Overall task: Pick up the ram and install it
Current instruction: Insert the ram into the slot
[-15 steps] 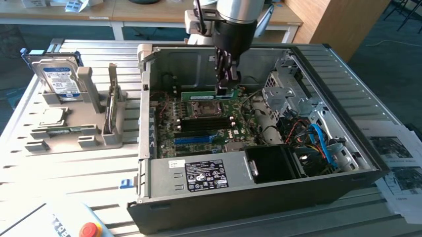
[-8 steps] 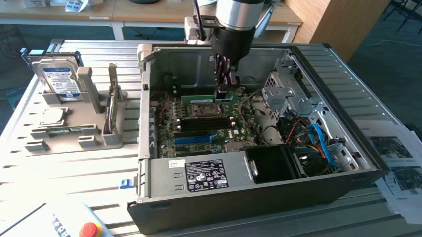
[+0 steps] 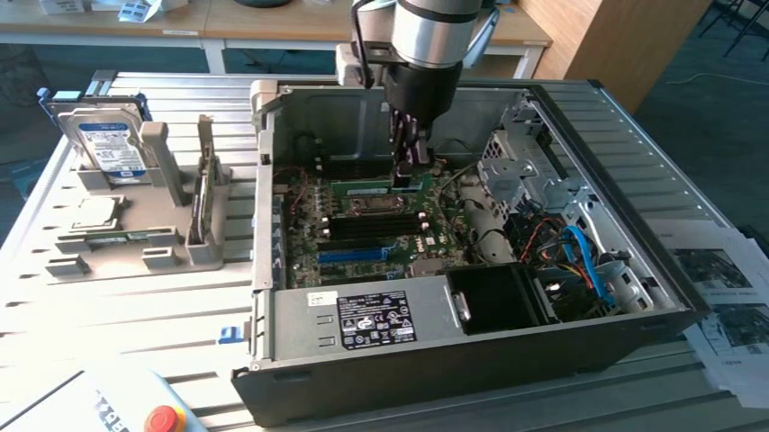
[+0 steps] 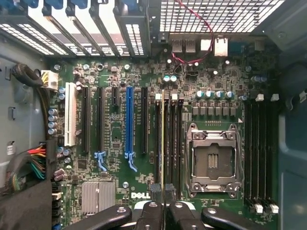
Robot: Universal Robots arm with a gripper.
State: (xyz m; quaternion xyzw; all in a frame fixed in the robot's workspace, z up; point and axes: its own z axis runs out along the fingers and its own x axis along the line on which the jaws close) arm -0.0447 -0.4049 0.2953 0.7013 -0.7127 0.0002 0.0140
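INSIDE THE CASE (image 3: 481, 369): My gripper (image 4: 164, 189) pinches the ram (image 4: 163, 134) between narrow fingers. The stick hangs edge-on over the slots (image 4: 173, 143) just beside the socket (image 4: 211, 160). I cannot tell whether it has touched a slot yet. To seat it well, I judge the stick must stand upright, run true along one slot, and go straight down with even pressure at both ends.

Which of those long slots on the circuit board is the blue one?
The blue slot stands mid-row with black slots on both sides; the white slot sits at the row's end.
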